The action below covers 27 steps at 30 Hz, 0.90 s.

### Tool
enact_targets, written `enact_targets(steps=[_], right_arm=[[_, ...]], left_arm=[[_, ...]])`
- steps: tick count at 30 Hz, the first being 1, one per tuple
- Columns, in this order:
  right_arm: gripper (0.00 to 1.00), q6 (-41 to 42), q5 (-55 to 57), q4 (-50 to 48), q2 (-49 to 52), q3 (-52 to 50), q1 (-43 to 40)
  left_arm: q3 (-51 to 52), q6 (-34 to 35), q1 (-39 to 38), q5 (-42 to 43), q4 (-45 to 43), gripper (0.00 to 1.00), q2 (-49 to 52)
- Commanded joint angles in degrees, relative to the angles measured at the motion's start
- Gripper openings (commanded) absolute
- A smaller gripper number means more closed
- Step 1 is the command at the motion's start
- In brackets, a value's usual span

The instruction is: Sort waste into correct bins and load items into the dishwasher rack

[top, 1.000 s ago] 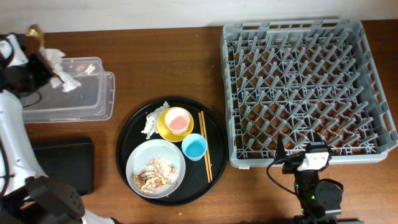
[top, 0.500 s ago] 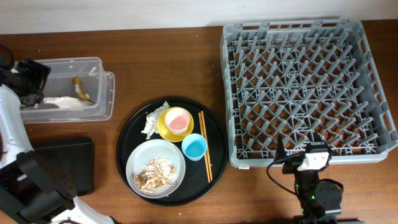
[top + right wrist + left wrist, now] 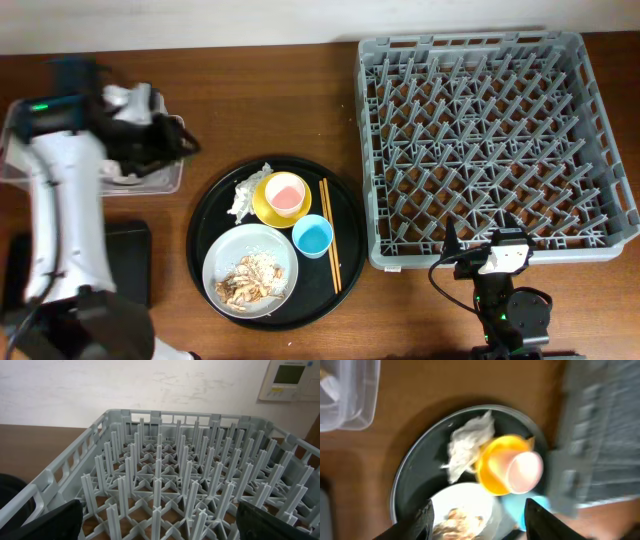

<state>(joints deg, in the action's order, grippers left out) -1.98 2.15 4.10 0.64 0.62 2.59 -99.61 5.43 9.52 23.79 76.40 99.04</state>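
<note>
My left gripper (image 3: 170, 146) hangs open and empty over the right end of the clear plastic box (image 3: 165, 180). Its wrist view, blurred, looks down on the round black tray (image 3: 415, 465). There lie a crumpled white napkin (image 3: 467, 445), a yellow bowl (image 3: 495, 462) with the pink cup (image 3: 525, 470) in it, a light blue cup (image 3: 313, 236), chopsticks (image 3: 330, 235) and a pale plate (image 3: 232, 255) with food scraps (image 3: 250, 278). My right gripper (image 3: 160, 527) rests open at the near edge of the grey dishwasher rack (image 3: 490, 140).
A flat black rectangular tray (image 3: 125, 265) lies at the front left, partly under my left arm (image 3: 65, 210). The rack fills the right half of the table. Bare wood runs between the round tray and the rack.
My left gripper let go of the napkin and gold wrapper into the clear box. The arm then swung right, toward the round tray. The right arm has not moved.
</note>
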Motion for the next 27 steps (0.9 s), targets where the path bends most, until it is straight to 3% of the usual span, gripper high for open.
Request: enact_targets(steps=[1,7,17,22,25,27], right_arm=[[0.98,-0.17,0.7,0.42,-0.33,-0.31,-0.42],[0.98,-0.17,0.7,0.42,-0.33,-0.31,-0.42],[0.98,-0.17,0.7,0.42,-0.33,-0.31,-0.42],[0.98,-0.15,0.7,0.42,-0.35,-0.31,-0.42],[0.98,-0.17,0.7,0.42,-0.33,-0.31,-0.42],[0.98,-0.17,0.7,0.42,-0.33,-0.31,-0.42]], left_arm=[[4.61,5.79,-9.16,-19.91,-3.43,0.5,0.96],[11.08,5.92,-13.88,-18.78,-7.98,0.36,4.98],[32.54,6.91,-15.85,-18.69,-31.01,0.38,7.04],[36.24,6.51,-18.49,-19.56,-36.76,0.37,7.04],[35.23,6.56,-18.62,-26.43,-36.02,0.01,6.99],[30.95,6.8,-16.87,-26.45,-31.28,0.01,6.58]])
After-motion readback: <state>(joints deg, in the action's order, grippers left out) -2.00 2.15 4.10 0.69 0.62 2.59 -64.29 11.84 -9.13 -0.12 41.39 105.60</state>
